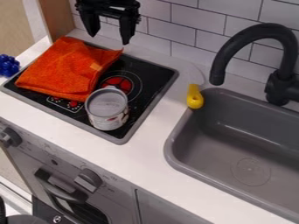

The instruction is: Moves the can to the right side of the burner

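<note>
And here's the hand (pixel 109 39), hanging over the far edge of the stove (pixel 153 76), its two fingers pointing down and spread well apart, with a gap between the tips. Just below it, on the left and far part of the stove, lies the orange cloth (pixel 61 70), rumpled and folded over, one corner stretching toward the hand. And there's the can (pixel 107 109)! It's standing upright on the near right part of the stove, lid up, right by the red burner (pixel 116 83) and close beside the cloth; whether those two touch, I can't tell from here.

Moving outward, the blue bumpy thing (pixel 8 65) sits on the table (pixel 146 162), just off the stove's left side. Over to the right of the stove, the yellow thing (pixel 195 97) lies at the far left corner of the sink (pixel 251 192), right by the rim. The grey sink itself is set into the table, well to the stove's right, and the black faucet (pixel 219 65) arches over its far side, spout pointing down. Behind the stove runs the tiled wall (pixel 184 22), with a wooden panel (pixel 58 19) at the far left. Down in front, below the stove, we've got two knobs (pixel 88 180) and a dark handle (pixel 58 186) on the grey front.
</note>
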Robot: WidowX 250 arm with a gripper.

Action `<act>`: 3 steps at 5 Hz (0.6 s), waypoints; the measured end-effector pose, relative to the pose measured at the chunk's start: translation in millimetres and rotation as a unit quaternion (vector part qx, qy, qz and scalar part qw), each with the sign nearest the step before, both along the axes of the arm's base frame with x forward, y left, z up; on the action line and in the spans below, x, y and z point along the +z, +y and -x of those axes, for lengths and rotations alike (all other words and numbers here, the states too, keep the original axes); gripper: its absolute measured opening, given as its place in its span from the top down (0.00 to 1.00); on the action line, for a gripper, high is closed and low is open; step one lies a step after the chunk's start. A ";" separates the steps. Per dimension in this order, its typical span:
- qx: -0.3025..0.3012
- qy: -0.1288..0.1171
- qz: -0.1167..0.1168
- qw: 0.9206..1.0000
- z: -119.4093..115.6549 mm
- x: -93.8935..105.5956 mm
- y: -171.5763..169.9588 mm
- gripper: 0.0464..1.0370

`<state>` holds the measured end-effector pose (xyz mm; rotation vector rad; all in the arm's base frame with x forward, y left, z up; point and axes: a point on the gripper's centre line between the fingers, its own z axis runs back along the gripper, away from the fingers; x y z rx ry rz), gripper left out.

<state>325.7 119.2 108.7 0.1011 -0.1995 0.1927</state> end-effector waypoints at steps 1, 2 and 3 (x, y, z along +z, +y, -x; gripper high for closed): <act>-0.002 0.019 0.008 1.000 4.3 -10.4 -1.7 0.04; -0.061 0.069 0.037 0.995 20.8 -11.5 -3.3 0.04; -0.127 0.082 0.036 0.988 34.2 -12.5 1.8 0.04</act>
